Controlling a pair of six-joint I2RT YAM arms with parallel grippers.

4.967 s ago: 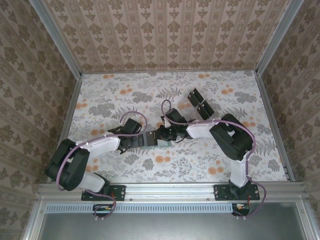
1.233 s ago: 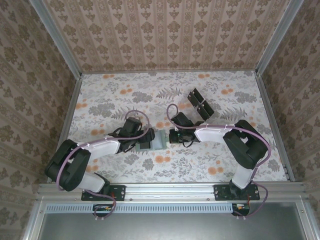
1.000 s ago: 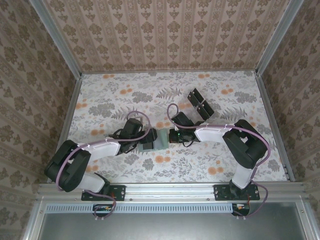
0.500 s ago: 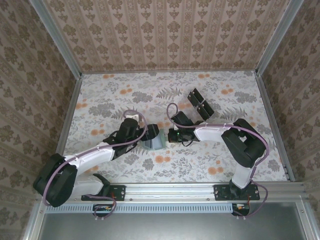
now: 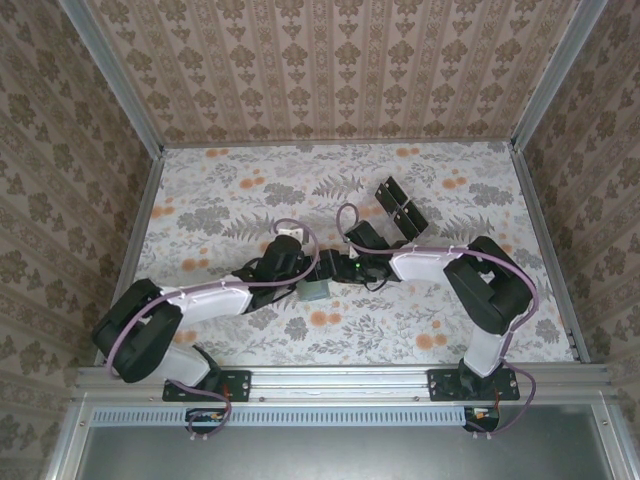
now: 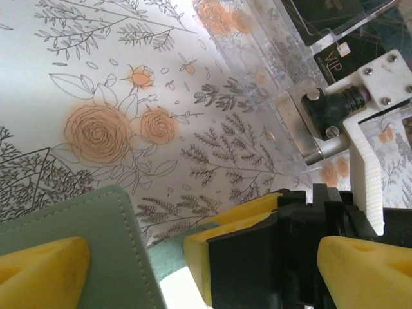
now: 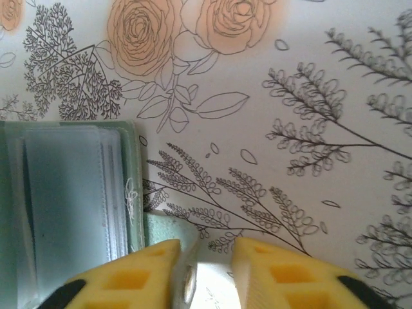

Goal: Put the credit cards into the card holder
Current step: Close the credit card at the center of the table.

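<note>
I am opening my right end effector beside a pale green flap of the holder (image 7: 71, 193), its yellow fingers slightly apart near that edge. The holder is lying open on the floral tabletop (image 7: 302, 84) near the middle, between my two arms. Its inner side is facing up, with clear plastic pockets overlapping one another and a pale lining showing through them. I cannot tell whether any card is sitting inside.

My left end effector (image 6: 199, 257) is hanging with its fingers spread wide. One yellow tip is sitting in front of the holder's stitched green cover. The other is sitting on the far side of my right end effector, which is lying between them. My left fingers are clamping nothing.

The cards (image 6: 336, 59) are lying in the clear tray (image 6: 257, 58), which is resting farther back on the tabletop, right of centre and apart from the holder. From above they are showing as two black blocks side by side in the tray. From my left wrist, one card is showing light lettering.
</note>
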